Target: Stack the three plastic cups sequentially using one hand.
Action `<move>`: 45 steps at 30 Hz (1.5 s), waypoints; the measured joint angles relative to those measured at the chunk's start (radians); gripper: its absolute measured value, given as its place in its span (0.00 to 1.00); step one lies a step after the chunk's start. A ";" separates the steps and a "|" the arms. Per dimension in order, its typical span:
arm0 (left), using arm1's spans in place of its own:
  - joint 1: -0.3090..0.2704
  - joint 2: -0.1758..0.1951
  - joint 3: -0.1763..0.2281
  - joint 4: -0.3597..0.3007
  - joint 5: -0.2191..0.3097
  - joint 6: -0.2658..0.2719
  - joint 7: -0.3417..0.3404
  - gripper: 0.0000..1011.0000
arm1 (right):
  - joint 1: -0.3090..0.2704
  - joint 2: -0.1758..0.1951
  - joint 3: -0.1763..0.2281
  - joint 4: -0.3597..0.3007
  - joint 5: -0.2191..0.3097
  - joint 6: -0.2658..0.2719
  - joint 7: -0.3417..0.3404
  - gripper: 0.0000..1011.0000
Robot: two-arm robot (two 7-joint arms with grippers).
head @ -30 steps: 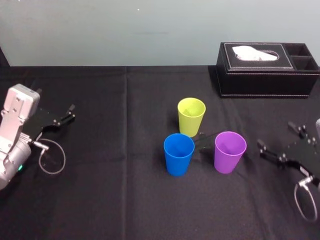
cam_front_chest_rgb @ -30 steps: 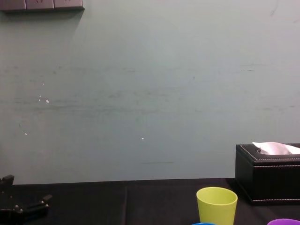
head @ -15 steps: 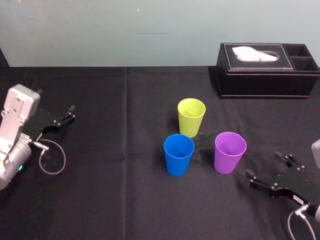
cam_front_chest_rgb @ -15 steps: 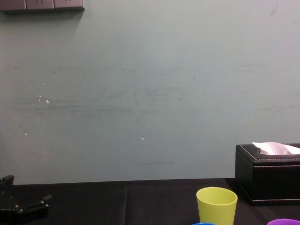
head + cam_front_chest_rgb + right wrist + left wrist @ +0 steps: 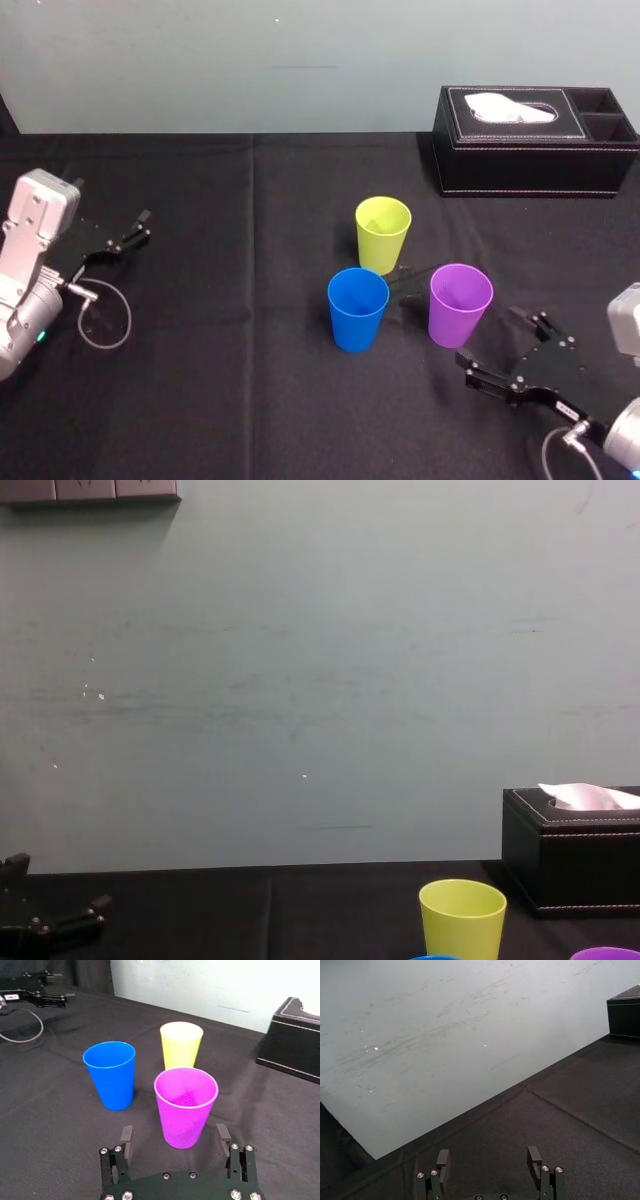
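Three cups stand upright and apart on the black tablecloth [image 5: 230, 380]: the yellow-green cup [image 5: 383, 233] farthest back, the blue cup [image 5: 357, 308] in front of it to the left, the purple cup [image 5: 460, 304] to the right. My right gripper [image 5: 497, 340] is open just in front and to the right of the purple cup, not touching it. In the right wrist view the purple cup [image 5: 186, 1106] stands a little beyond the open right gripper [image 5: 174, 1132], with the blue cup [image 5: 111, 1075] and yellow-green cup [image 5: 181, 1044] behind. My left gripper [image 5: 140, 227] rests open at the far left.
A black tissue box [image 5: 535, 140] with white tissue stands at the back right, behind the cups. A cable loop [image 5: 103, 320] lies beside the left arm. The pale wall [image 5: 320, 680] rises behind the table's far edge.
My right gripper has swung in from the right edge toward the near side of the purple cup, its open jaws now facing it. The cups and the left arm have not moved.
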 joint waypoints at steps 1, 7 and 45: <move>0.000 0.000 0.000 0.000 0.000 0.000 0.000 1.00 | 0.005 -0.010 -0.004 0.005 -0.008 -0.004 0.004 0.99; 0.000 0.000 0.000 0.000 0.000 0.000 0.000 1.00 | 0.025 -0.047 -0.011 0.031 -0.025 -0.013 0.007 0.99; 0.000 0.000 0.000 0.000 0.000 0.000 0.000 1.00 | 0.150 -0.267 -0.003 0.189 -0.133 -0.032 -0.004 0.99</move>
